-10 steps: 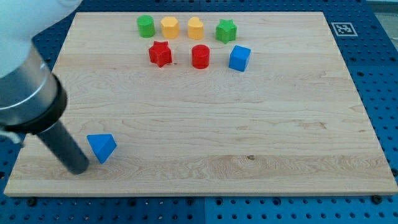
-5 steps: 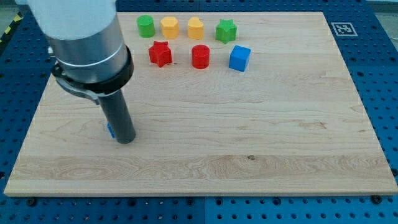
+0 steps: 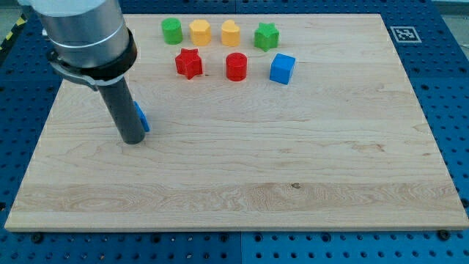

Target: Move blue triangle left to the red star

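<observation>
My tip (image 3: 133, 139) touches the wooden board (image 3: 308, 169) on the view's left side, about halfway between the top and the bottom. It is a plain dark rod with nothing to open or close, so it holds nothing; it can only push. The fat grey part of the arm (image 3: 88, 37) stands above it and fills the top left corner of the view.

The blue triangle (image 3: 141, 116) is right against the rod, on the rod's right side and a little higher up than my tip. Only a thin blue bit shows, because the rod hides most of it. It looks like it touches the rod.

The red star (image 3: 188, 63) sits up and to the right of the blue triangle, well apart from it. Bare wood lies between the two.

Next to the red star, on its right, is a red cylinder (image 3: 237, 66), and then a blue cube (image 3: 282, 69). Above them, close to the top edge of the board, is a row of four blocks: a green cylinder (image 3: 171, 30), a yellow block (image 3: 199, 31), an orange-yellow block (image 3: 230, 32) and a green star (image 3: 267, 35).

All these blocks crowd near the top. The middle, the right side and the bottom of the board are bare wood with lots of room. My tip is near the left edge but not at it.
</observation>
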Controlling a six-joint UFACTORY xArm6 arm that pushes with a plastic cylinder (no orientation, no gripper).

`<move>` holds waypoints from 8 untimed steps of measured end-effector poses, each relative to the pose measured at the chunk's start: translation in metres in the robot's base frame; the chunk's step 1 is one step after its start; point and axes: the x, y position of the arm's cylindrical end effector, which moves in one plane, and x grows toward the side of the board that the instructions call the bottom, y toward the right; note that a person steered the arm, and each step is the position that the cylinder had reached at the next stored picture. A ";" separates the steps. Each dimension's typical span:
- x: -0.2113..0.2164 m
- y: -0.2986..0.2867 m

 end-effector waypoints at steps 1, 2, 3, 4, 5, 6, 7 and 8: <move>-0.007 -0.001; -0.015 -0.002; -0.019 -0.004; -0.019 -0.014; -0.024 -0.023; -0.037 -0.024; -0.049 -0.024; -0.049 -0.020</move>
